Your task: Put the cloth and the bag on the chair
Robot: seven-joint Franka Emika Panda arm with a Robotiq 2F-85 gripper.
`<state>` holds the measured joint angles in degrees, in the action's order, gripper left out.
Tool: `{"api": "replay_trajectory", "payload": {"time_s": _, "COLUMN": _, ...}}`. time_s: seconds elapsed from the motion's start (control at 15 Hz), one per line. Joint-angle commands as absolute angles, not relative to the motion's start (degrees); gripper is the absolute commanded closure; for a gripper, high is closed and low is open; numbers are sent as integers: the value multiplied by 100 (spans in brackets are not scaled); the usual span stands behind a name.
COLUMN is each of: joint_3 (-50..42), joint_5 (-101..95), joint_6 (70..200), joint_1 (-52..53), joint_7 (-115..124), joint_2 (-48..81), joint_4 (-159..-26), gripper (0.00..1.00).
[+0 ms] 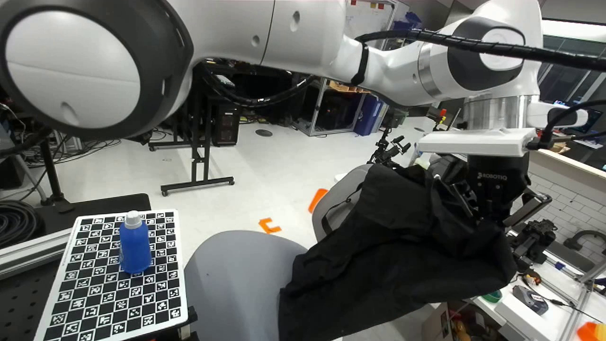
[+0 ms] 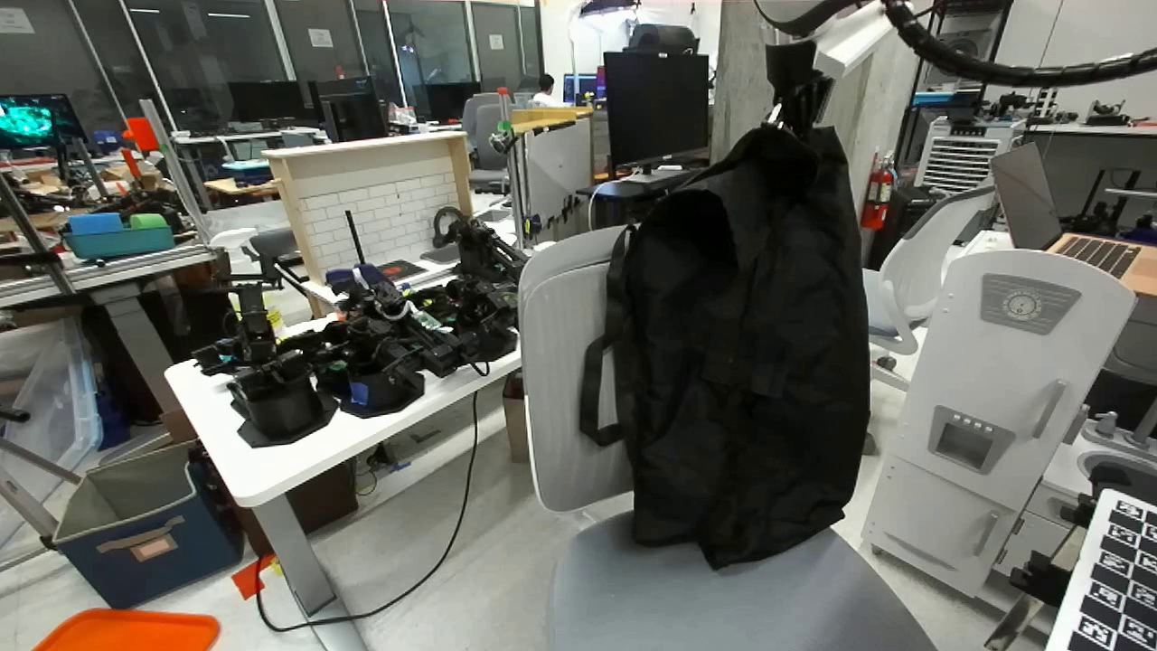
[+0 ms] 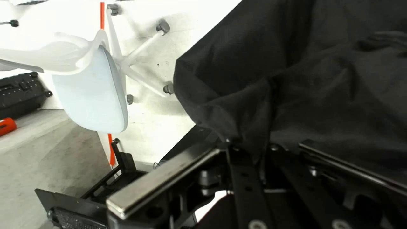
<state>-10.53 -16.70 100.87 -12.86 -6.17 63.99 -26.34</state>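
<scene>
Claw [image 3: 254, 149], ROBOTIQ lettering [image 1: 492, 176], bag [image 2: 750, 362] apparently pinched

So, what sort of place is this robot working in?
Most likely a robotics lab. The clues are the large white robot arm, the checkered calibration board, and what look like small black robot arms standing on a white table.

In an exterior view, pale lettering [image 1: 492, 177] on the black gripper [image 1: 490, 219] reads clearly — ROBOTIQ.
</scene>
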Motion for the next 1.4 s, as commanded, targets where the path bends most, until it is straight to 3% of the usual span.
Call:
{"api": "replay_trajectory", "payload": {"time_s": 0.0, "joint_3": -1165, "joint_5": -1614, "joint_6": 10500, "joint_1": -1286, "joint_7": -564, "joint_2": 6266, "joint_4": -2543, "gripper": 98}}
{"api": "replay_trajectory", "payload": {"time_s": 0.27, "joint_3": -1366, "joint_5": -1807, "joint_6": 10975, "joint_1": -1131, "joint_7": -700, "joint_2": 5841, "joint_4": -2471, "gripper": 98}}
{"api": "replay_trajectory", "payload": {"time_s": 0.8, "joint_3": -1624, "joint_5": -2069, "joint_6": 10689, "joint_1": -959, "joint_7": -807, "joint_2": 4876, "joint_4": -2355, "gripper": 98}}
{"api": "replay_trajectory", "payload": {"time_s": 1.33, "joint_3": -1612, "joint_5": -2022, "joint_6": 10589, "joint_1": -1199, "joint_7": -169, "joint_2": 5016, "joint_4": -2740, "gripper": 98}}
